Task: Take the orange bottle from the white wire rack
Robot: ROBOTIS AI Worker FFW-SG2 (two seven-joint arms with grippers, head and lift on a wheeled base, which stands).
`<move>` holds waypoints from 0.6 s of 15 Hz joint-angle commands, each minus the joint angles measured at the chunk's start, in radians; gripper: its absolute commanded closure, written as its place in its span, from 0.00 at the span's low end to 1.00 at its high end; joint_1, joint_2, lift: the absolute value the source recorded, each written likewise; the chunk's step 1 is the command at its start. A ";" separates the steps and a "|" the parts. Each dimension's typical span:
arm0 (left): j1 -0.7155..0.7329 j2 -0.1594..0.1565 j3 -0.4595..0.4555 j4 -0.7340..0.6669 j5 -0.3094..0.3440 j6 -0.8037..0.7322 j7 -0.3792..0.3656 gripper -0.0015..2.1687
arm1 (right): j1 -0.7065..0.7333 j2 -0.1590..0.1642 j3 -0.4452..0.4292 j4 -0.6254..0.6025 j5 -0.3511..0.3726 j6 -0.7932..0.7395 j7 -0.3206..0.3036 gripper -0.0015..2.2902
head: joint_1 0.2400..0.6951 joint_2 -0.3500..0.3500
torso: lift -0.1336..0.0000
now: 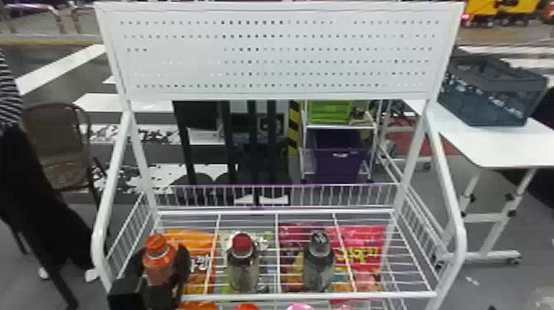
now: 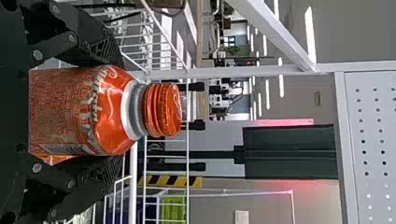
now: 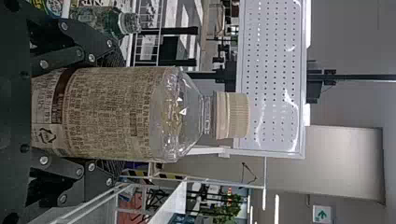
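Note:
At the left of the white wire rack [image 1: 313, 294] in the head view, my left gripper [image 1: 161, 264] has its dark fingers on both sides of the orange bottle [image 1: 156, 247], which is upright with its orange cap up. In the left wrist view my left gripper [image 2: 116, 112] is shut on the orange bottle [image 2: 112, 109] below its shoulder. Whether the bottle's base touches the rack is hidden. My right gripper [image 3: 119, 114], in the right wrist view, is shut on a clear bottle [image 3: 182, 112] with a beige label and cap.
On the rack are a red-capped bottle [image 1: 243, 264] and a grey-capped bottle [image 1: 318, 264], with orange and pink packets around them. White side posts rise to a perforated panel [image 1: 280, 53]. A table with a dark crate [image 1: 486, 95] stands at the right.

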 commanded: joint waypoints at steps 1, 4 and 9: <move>0.024 0.009 0.003 -0.047 0.009 0.050 -0.004 0.96 | -0.008 0.001 0.001 -0.006 0.002 0.021 0.000 0.45 | 0.57 0.50 | 1.00; 0.099 0.020 0.029 -0.198 0.015 0.124 -0.003 0.96 | -0.021 0.001 0.004 -0.009 0.006 0.043 0.000 0.45 | 0.57 0.50 | 1.00; 0.228 0.035 0.095 -0.517 0.017 0.305 0.003 0.96 | -0.027 0.001 0.007 -0.006 0.005 0.046 0.000 0.45 | 0.57 0.50 | 1.00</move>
